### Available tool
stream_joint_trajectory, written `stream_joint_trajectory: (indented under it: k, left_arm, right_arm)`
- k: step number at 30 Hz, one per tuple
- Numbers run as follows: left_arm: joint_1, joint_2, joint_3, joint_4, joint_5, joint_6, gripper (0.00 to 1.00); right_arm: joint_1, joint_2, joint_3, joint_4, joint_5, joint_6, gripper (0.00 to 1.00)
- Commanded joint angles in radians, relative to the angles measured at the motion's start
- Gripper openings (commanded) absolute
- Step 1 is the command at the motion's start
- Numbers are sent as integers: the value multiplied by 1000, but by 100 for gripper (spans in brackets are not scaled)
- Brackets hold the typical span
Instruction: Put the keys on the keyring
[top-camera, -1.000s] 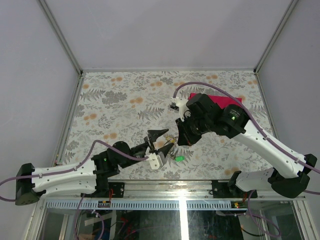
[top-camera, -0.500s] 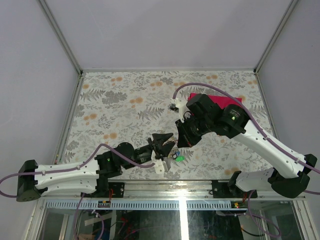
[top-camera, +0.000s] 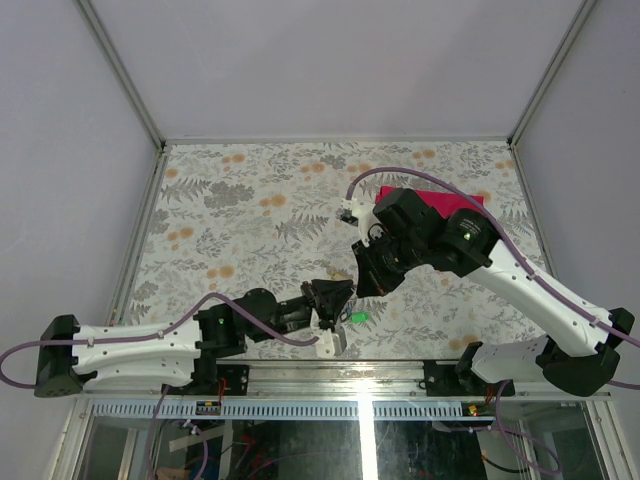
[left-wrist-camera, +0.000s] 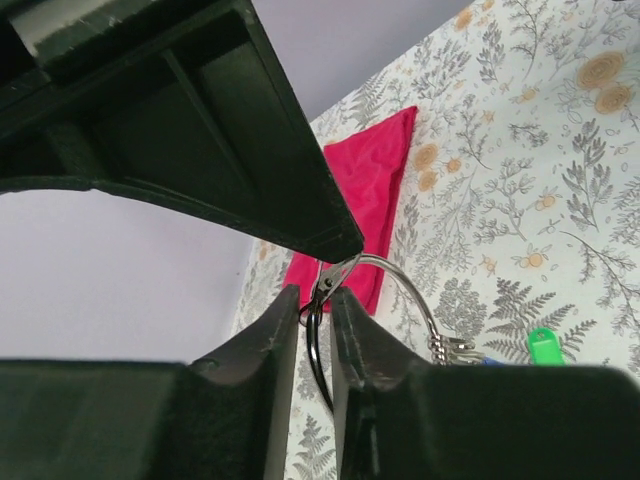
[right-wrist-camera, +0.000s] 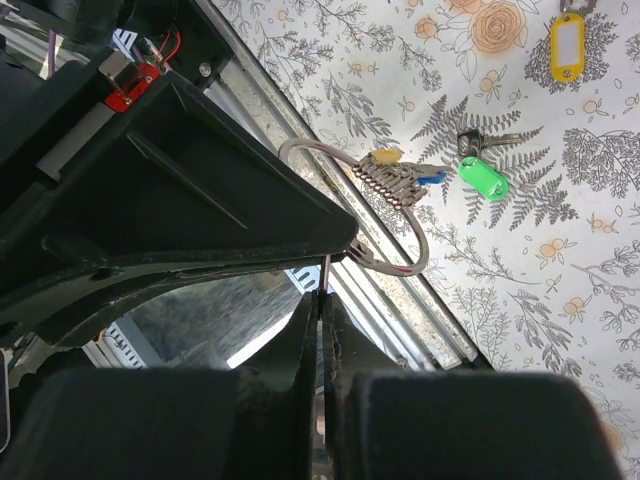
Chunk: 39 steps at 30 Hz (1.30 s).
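- The keyring is a thin silver wire loop. It is held up over the near middle of the table, between the two grippers.
- The left gripper has its fingers closing around the wire, with only a thin gap between them.
- The right gripper has its fingers pressed almost together. A thin bit of the wire seems to be pinched there.
- The ring looks light, hard and springy. It is smooth, so it may slip or twist. The bare wire is the best place to hold it, away from the spot where a key must slide on.
- The keys are tiny and light, with smooth plastic heads. The head looks like the easy part to grab.
- The green key lies flat on the table, just to the right of the ring.
- The blue key sits right at the wire. It is too small to tell if it is already on.
- The yellow key lies well apart from the ring.
- The metal rail at the near edge is close by, so a dropped key could slide off there.
- The two grippers almost touch, so there is little room between them. There is open room to the far left. The red cloth lies far right, well apart.
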Motion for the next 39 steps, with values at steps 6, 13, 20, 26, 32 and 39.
stream_joint_trajectory:
  k: [6,13,20,26,32,39]
  left_arm:
    - [-33,6,73,33,-34,-55,0]
    - [-35,3,89,67,-171,-223,0]
    - [-37,49,147,28,-325,-374,0]
    - [-37,74,177,12,-338,-415,0]
    - [-38,78,187,0,-335,-421,0]
    - [-40,76,193,-14,-321,-423,0]
  right_arm:
    - [-6,-59,33,92,52,-6,19]
    - [-5,-214,-75,283,199,10,43]
    - [-6,-303,-203,423,240,52,49]
    - [-6,-299,-230,452,250,50,49]
    - [-6,-287,-243,468,246,55,41]
    - [-6,-281,-267,495,229,68,32]
